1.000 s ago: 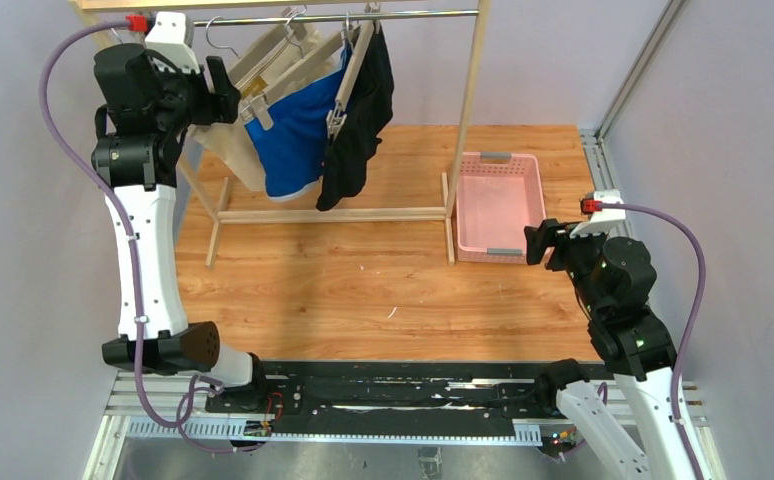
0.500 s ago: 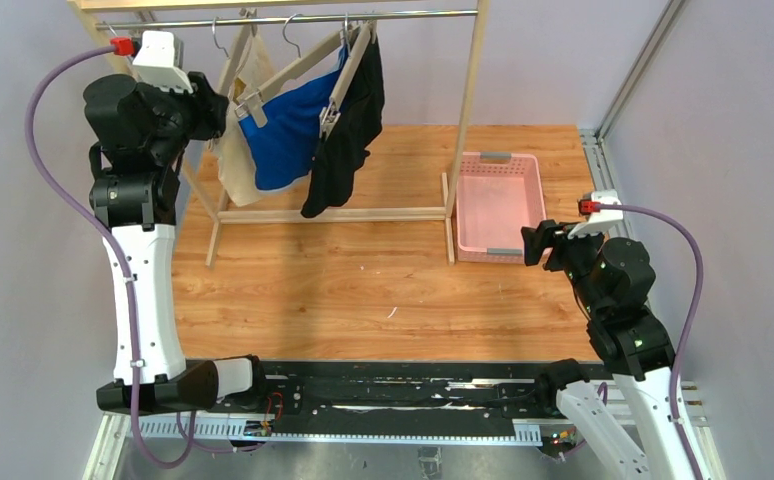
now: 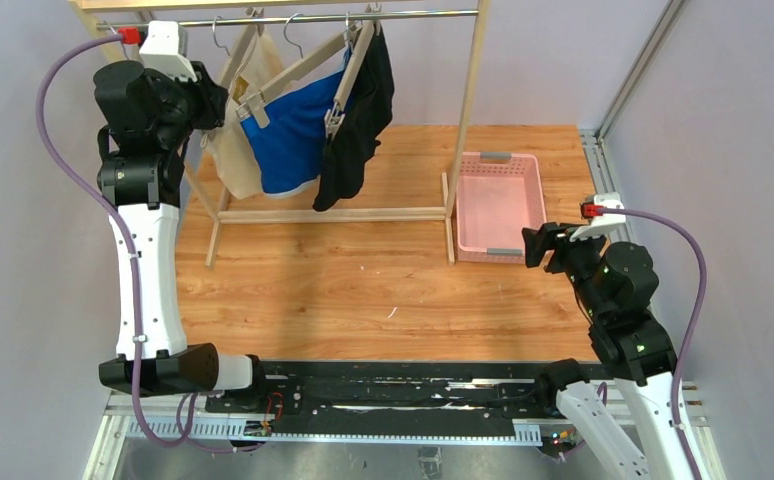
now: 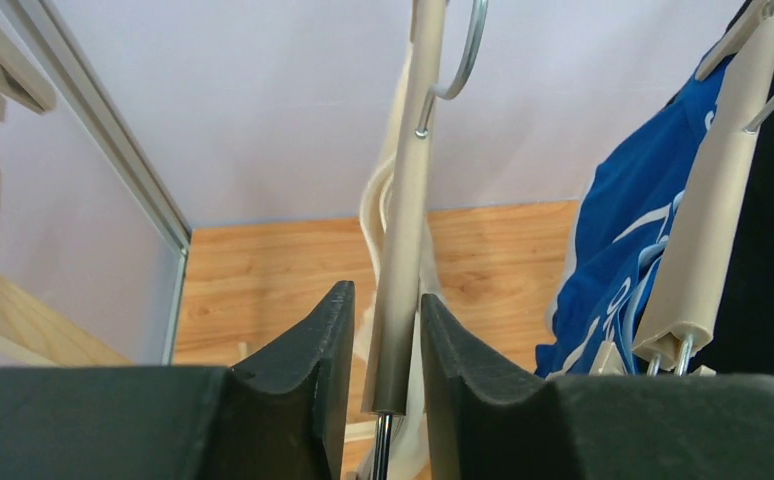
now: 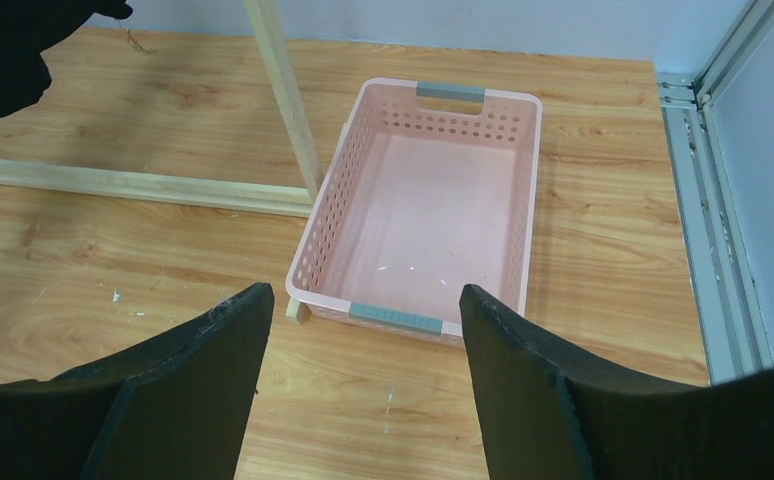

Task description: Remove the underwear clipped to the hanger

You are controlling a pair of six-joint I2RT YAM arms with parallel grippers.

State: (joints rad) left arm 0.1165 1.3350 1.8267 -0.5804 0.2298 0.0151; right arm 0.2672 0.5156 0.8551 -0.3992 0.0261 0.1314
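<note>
Rack (image 3: 471, 120): pale wood frame w/ metal rail, standing at far side of wood-grain table (image 3: 363, 290). The hangers (image 3: 298, 68) on the rail have smooth beige bars, wire hooks and metal clips.

Garments are all soft fabric, hanging limp from the clips. Cream-white briefs (image 3: 231, 150) are leftmost. Royal blue briefs (image 3: 288, 140) w/ white lettering and trim are in the middle. Plain black briefs (image 3: 358, 125) are rightmost.

L gripper (image 4: 385, 300): up at rack's left end. Dark wedge-shaped fingers are set nearly together, clamped on bar of second hanger (image 4: 403, 200) from left. Cream fabric is just behind the bar.

R gripper (image 5: 365, 292): high over table, on near side of basket. Fingers are spread wide, holding nothing.

Basket (image 5: 338, 205): pink plastic, rectangular, w/ perforated walls and grey handle strips at both short ends. Smooth floor is in full view. It sits just right of rack's right post.
</note>
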